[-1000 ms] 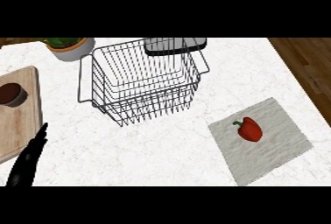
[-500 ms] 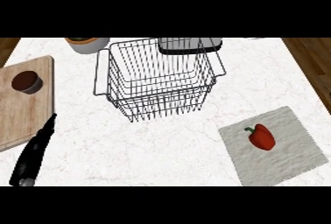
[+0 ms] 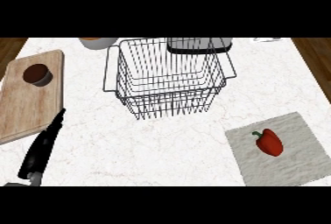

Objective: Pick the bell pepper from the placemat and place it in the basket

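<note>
Red bell pepper (image 3: 269,141) w/ green stem lies on the grey placemat (image 3: 291,164), lower right of the white marble worktop (image 3: 161,148), well apart from the wire basket (image 3: 169,78) at top centre (nothing visible inside it). Left hand (image 3: 43,146) is at lower left, fingers straight, holding nothing, tips just beside the wooden cutting board (image 3: 29,103), which carries a dark cup (image 3: 37,74). Right hand isn't visible.
</note>
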